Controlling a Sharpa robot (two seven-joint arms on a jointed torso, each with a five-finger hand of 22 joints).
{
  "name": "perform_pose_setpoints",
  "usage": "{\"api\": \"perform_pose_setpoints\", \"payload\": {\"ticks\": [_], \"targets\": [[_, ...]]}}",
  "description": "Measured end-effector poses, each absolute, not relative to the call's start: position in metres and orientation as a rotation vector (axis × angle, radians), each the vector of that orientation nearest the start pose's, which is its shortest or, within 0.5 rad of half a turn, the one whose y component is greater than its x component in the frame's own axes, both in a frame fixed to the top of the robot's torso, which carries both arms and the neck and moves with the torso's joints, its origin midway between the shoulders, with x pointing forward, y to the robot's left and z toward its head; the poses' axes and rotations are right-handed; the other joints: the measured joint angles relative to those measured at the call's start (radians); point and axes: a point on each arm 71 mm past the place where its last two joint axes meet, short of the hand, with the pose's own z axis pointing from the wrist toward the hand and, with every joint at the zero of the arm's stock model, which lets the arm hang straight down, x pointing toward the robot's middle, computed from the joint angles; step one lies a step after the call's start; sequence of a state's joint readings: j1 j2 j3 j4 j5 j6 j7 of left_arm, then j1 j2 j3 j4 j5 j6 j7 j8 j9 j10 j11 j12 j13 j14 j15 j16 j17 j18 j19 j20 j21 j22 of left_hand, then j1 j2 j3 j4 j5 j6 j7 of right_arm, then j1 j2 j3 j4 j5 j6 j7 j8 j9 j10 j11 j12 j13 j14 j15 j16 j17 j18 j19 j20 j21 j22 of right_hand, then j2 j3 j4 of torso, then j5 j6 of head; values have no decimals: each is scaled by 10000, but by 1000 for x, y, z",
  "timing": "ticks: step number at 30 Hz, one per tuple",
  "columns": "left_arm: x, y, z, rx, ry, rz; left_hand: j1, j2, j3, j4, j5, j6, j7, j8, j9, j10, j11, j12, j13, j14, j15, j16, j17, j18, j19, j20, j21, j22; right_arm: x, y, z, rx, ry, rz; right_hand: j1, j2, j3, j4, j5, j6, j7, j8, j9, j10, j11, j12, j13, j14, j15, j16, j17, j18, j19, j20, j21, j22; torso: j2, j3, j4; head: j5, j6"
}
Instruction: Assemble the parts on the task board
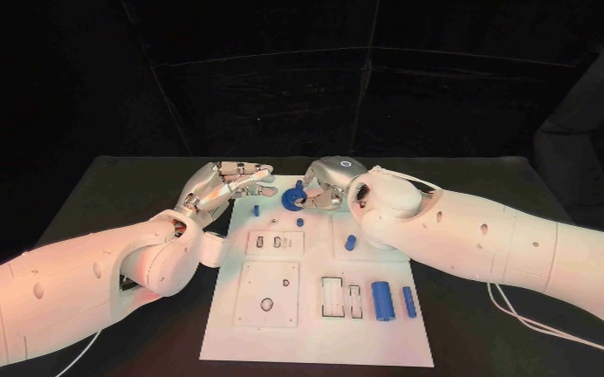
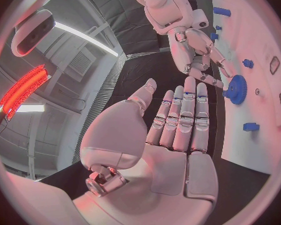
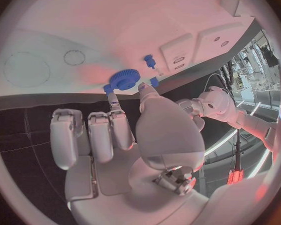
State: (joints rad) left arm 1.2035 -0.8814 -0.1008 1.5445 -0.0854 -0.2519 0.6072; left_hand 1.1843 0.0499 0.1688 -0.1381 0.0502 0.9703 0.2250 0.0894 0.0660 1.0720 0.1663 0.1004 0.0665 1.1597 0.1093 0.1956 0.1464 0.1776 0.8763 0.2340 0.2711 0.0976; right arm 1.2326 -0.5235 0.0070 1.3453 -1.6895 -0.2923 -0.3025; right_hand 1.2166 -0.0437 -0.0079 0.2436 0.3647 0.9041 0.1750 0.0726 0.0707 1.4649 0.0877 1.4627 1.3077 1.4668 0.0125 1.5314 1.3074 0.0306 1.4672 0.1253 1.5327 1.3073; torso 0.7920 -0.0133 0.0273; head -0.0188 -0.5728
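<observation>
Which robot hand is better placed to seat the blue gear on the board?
Right. The right robot hand is already at the blue gear at the far end of the task board. The left robot hand is flat, fingers together, holding nothing, beside the board's edge.

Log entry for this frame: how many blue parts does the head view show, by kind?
gear: 1
long cylinders: 2
small pieces: 4
Total: 7
</observation>
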Motion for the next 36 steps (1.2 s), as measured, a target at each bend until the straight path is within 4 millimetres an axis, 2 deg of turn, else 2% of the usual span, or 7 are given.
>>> {"api": "perform_pose_setpoints", "payload": {"ticks": [3, 9, 13, 17, 23, 26, 36], "targets": [[475, 220, -180, -8996, 13232, -16572, 0, 0, 0, 0, 0, 0, 0, 0, 0, 0, 0, 0, 0, 0, 0, 0, -1, 0, 0, 0, 0, 0, 517, -108, -153, -2573, 15056, 5558, 403, 52, 59, -252, 46, 65, 0, 0, 0, 0, 0, 0, 0, 0, 0, 0, 0, -1, 0, 0, 0, 0, -9, 1, -21, 11, 27], [475, 223, -180, -9015, 13208, -16498, 0, 0, 28, -27, 0, 0, 0, 0, 0, 0, 0, 0, 0, 0, 0, 1, -1, -1, 0, 0, 0, -11, 510, -169, -148, -1566, 14982, 6400, 1028, -31, 56, -750, -331, 114, -33, 0, 0, 0, 0, -126, 0, 0, 0, -74, 0, 0, 0, 0, -62, 0, -58, 15, -87, 16, 92], [476, 222, -181, -9012, 13210, -16500, 0, 0, 27, -27, 0, 0, 0, 0, 0, 0, 0, 0, 0, 0, 0, 9, -2, -2, 0, 0, 0, -11, 507, -210, -147, -830, 15127, 6681, 1456, -126, 43, -1094, -377, 246, -80, 0, 1, 0, 0, -194, 0, 0, 0, -74, 0, -1, 0, 0, -62, 0, -109, 48, -170, 22, 136], [477, 220, -181, -8997, 13225, -16539, 0, 0, 27, -27, 0, 0, 0, 0, 0, 0, 0, 0, 0, 0, 0, 9, 7, -1, 0, 0, 0, -11, 506, -238, -147, -333, 15174, 6891, 1679, -137, 17, -1309, -378, 259, -93, 0, 1, 0, 0, -194, 0, 0, 0, -75, 0, -1, 0, -1, -110, 0, -147, 93, -262, -58, 182], [478, 217, -182, -8981, 13238, -16576, 0, 0, 27, -27, 0, 0, 0, 0, 0, 0, 0, 0, 0, 0, 0, 9, 7, -1, 0, 0, 0, -10, 510, -262, -149, 55, 15195, 6985, 1798, -151, 18, -1451, -416, 294, -128, -1, 1, 37, -38, -195, 0, 0, 0, -75, 0, -1, 0, -1, -111, 0, -174, 179, -364, -108, 209], [478, 216, -182, -8980, 13244, -16581, 0, 0, 27, -27, 0, 0, 0, 0, 0, 0, 0, 0, 0, 0, 0, 9, 6, -1, 0, 0, 0, -10, 512, -272, -156, 241, 15319, 6935, 1872, -162, -8, -1478, -416, 294, -128, -1, 1, 38, -38, -235, 0, 1, 0, -118, 0, -1, 0, 0, -111, 0, -178, 211, -385, -124, 213], [479, 216, -184, -9006, 13261, -16555, 0, 0, 27, -27, 0, 0, 0, 0, 0, 0, 0, 0, 0, 0, 0, 10, 5, -1, 0, 0, 0, -9, 517, -286, -185, 639, 15860, 6847, 1876, -151, -79, -1601, -531, 135, -104, -69, -36, 37, -38, -279, 0, 0, 0, -118, 0, 0, 0, -1, -111, 7, -180, 190, -374, -155, 130]]}}
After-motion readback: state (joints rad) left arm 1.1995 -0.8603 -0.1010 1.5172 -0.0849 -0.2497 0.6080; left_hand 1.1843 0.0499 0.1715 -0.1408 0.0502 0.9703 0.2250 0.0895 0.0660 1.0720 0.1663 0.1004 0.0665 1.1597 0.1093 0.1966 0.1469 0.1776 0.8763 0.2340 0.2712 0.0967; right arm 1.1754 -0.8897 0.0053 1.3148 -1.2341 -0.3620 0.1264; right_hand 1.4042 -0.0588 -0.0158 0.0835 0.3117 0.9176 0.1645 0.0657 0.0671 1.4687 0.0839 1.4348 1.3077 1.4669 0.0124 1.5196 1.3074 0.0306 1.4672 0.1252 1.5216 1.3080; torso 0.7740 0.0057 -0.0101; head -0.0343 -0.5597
